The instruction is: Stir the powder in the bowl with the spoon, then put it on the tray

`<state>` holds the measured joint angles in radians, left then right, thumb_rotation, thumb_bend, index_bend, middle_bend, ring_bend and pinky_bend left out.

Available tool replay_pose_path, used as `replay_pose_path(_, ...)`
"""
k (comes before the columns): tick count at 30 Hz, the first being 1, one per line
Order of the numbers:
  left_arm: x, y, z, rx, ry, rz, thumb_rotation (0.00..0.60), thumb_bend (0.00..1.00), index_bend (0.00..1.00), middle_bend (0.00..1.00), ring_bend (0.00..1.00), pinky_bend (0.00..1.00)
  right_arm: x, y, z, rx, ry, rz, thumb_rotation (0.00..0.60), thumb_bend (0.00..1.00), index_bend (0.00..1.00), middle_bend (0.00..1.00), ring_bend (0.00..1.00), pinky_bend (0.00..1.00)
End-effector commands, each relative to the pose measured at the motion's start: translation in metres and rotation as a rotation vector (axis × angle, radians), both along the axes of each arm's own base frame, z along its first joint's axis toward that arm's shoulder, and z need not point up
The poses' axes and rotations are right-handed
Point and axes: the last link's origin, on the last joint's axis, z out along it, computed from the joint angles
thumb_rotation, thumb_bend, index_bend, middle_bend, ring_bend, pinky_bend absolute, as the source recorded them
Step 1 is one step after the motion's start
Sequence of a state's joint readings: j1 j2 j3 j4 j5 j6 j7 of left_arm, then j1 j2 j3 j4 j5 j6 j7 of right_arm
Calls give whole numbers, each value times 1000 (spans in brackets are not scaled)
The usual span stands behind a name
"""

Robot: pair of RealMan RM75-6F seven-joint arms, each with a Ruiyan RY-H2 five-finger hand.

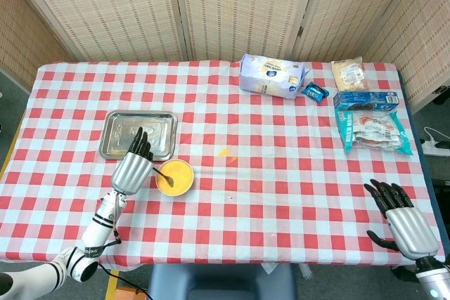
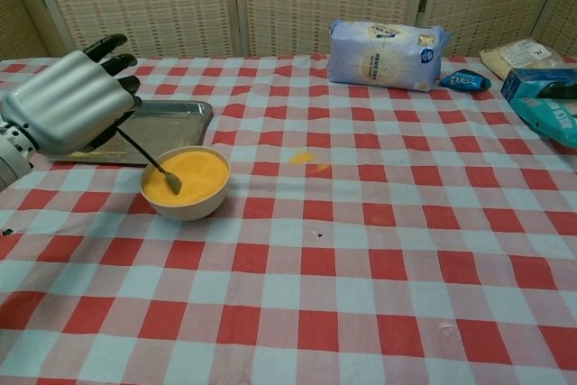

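No wording can be read with any certainty. The pale blue-and-white plastic bag (image 2: 386, 53) at the far side of the bench carries a round emblem and lines of print, all too blurred to make out. The small dark blue packet (image 2: 466, 80) just beside it bears white lettering, also illegible. The long blue box (image 1: 365, 99), the teal-edged flat pack (image 1: 370, 130) and the beige pouch (image 1: 349, 73) on the right show printed marks in the head view, but none of them resolves into letters.
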<state>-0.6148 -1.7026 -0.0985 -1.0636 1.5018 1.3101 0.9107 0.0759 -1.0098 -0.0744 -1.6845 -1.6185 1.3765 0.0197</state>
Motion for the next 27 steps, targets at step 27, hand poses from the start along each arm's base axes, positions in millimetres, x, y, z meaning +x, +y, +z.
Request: replay_pose_path(27, 12, 13, 8, 21, -123, 1, 600, 930, 770, 345, 125, 32, -2, -4, -3, 5, 10, -15, 600, 146, 0, 0, 0, 0)
